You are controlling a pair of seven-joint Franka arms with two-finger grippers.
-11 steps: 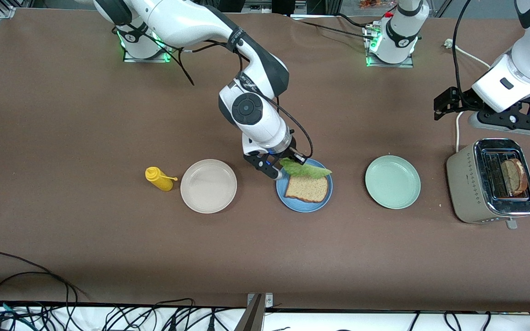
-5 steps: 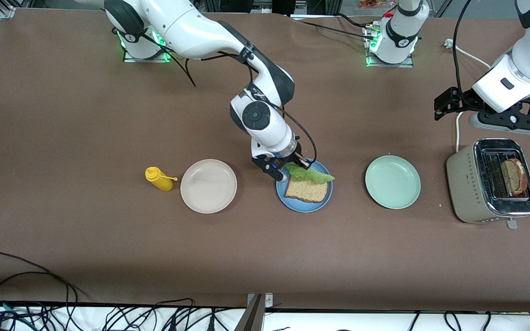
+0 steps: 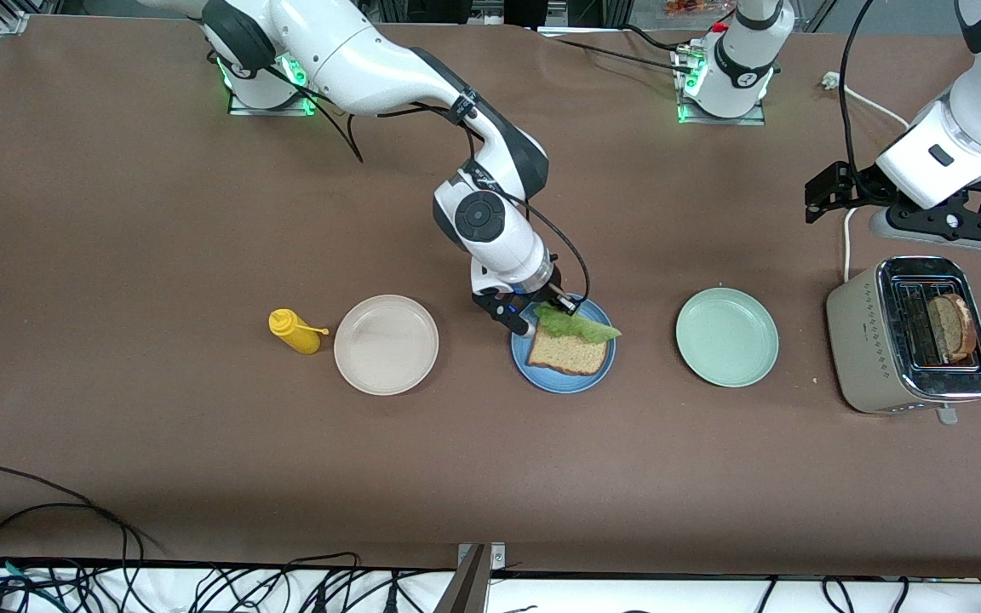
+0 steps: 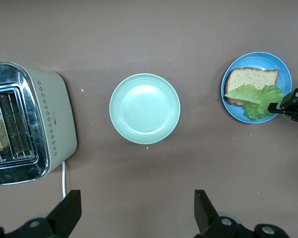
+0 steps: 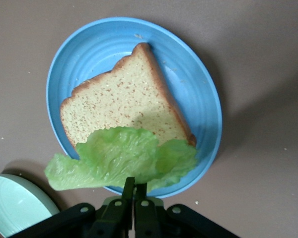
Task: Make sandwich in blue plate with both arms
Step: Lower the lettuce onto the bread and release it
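Front view: my right gripper (image 3: 542, 308) pinched the lettuce leaf (image 3: 577, 324) at the blue plate (image 3: 564, 345)'s twelve o'clock rim, over the bread slice (image 3: 570, 351).

Left wrist view: my left gripper (image 4: 134, 218) waited, fingers spread, empty.

Right wrist view: fingers (image 5: 128, 189) clamped the leaf's edge.
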